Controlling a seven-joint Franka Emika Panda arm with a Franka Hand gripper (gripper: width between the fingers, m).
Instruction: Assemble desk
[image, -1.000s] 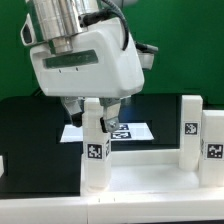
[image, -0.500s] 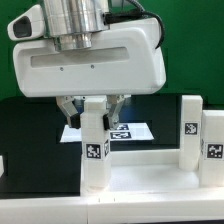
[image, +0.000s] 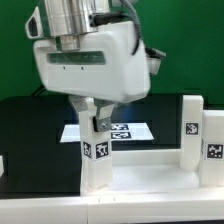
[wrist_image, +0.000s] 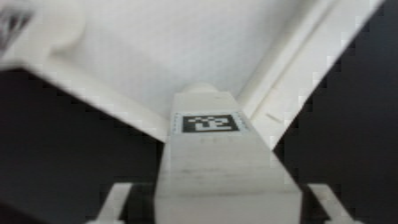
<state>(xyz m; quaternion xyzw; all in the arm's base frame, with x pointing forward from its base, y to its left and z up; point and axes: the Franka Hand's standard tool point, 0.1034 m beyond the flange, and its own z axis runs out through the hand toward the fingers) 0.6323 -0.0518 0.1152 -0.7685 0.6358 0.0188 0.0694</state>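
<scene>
Rotation is what has changed: half a second ago my wrist faced the camera square, and now it has swung round, so I judge I am screwing this leg (image: 96, 150) into the desk top (image: 150, 172). My pincer (image: 97, 118) is clamped on the leg's upper end, fingers (wrist_image: 121, 200) either side of it. The leg stands upright on the top by the counter's front edge; two more legs (image: 190, 135) stand at the exterior view's right.

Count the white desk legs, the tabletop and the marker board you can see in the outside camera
Legs: 3
Tabletop: 1
Marker board: 1
Total: 5
</scene>
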